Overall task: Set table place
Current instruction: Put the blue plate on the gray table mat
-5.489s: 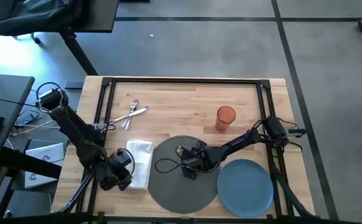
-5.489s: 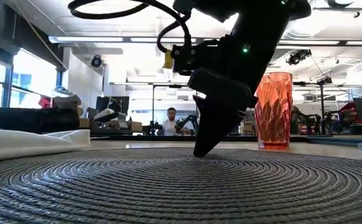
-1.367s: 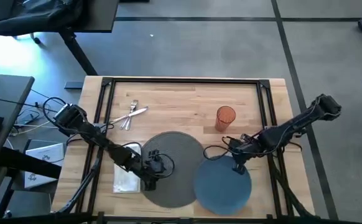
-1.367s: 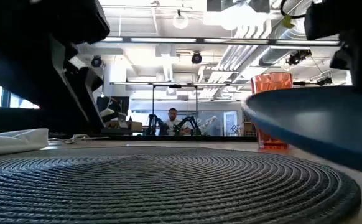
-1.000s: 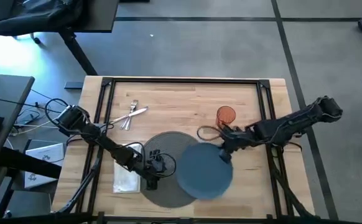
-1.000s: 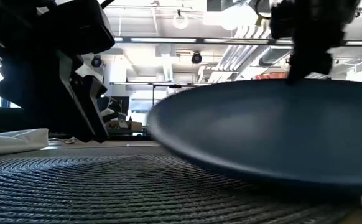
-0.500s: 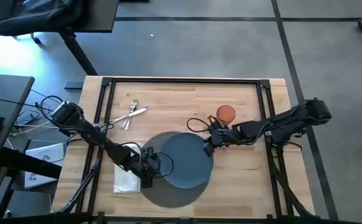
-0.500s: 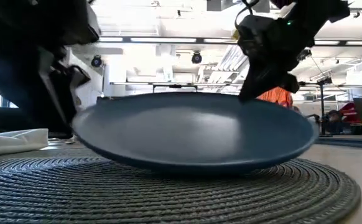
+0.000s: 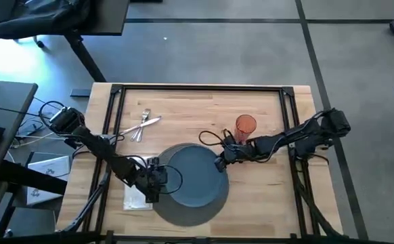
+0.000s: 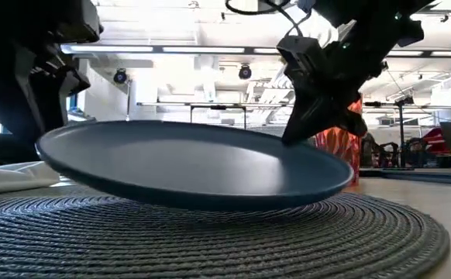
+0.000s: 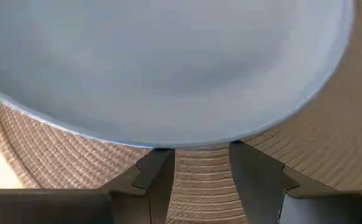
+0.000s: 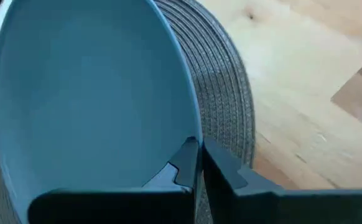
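Observation:
A round blue plate (image 9: 197, 175) hangs tilted over the dark woven place (image 9: 183, 213), near the table's (image 9: 204, 102) front edge. In the low view the plate's (image 10: 187, 167) left side is higher than its right. My right gripper (image 9: 219, 163) is shut on the plate's far right rim. My left gripper (image 9: 158, 179) stands open at the plate's left rim, and in its wrist view the two fingertips (image 11: 159, 155) reach just up to that rim (image 11: 199, 144) above the place (image 11: 199, 180). My right gripper pinches the plate's rim (image 12: 195, 134) on its far right side, one finger on the upper face and one outside it. The fingers slant down from the table's right. The plate is tilted; whether its underside touches the place I cannot tell. My left gripper: I cannot tell whether its fingertips touch the plate's rim.
An orange tumbler (image 9: 245, 127) stands just behind my right gripper. Cutlery (image 9: 143, 125) lies at the far left of the table. A white napkin (image 9: 137, 196) lies left of the place, partly under my left arm. Bare wood shows on the right of the table.
My right gripper has carried the plate toward the table's left, from beside the place to over it. The plate, level half a second ago, now tilts with its left side raised. My left gripper has drawn back a little toward the table's left edge.

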Available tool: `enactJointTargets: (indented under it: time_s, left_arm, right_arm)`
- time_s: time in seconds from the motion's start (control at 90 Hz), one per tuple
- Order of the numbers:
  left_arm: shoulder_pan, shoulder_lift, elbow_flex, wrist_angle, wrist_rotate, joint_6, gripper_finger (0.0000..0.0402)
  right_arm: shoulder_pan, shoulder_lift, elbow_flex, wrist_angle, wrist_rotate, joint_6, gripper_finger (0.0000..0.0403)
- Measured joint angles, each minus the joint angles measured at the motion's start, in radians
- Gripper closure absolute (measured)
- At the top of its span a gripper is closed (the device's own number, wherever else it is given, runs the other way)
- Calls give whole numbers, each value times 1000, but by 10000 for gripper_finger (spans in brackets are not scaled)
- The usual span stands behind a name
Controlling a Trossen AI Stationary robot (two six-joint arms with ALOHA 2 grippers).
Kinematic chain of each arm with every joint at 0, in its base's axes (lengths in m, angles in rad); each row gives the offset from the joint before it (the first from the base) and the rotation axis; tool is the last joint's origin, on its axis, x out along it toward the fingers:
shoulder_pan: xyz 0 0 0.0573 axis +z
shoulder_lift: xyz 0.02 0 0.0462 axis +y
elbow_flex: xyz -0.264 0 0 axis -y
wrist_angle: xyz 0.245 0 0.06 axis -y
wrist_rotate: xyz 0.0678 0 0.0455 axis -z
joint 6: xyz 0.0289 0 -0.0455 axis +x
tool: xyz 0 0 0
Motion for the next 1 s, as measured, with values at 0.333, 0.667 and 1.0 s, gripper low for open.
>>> enactJointTargets:
  time_s: [0.333,0.667,1.0]
  left_arm:
    - [-1,0,0,-102,43,-48,265]
    - [-1,-3,0,-104,41,-58,265]
    - [-2,-3,0,-109,61,-57,265]
  right_arm:
    - [-2,3,0,34,-33,1,399]
    - [-5,2,1,89,8,-61,284]
    - [63,-66,2,43,-277,-311,254]
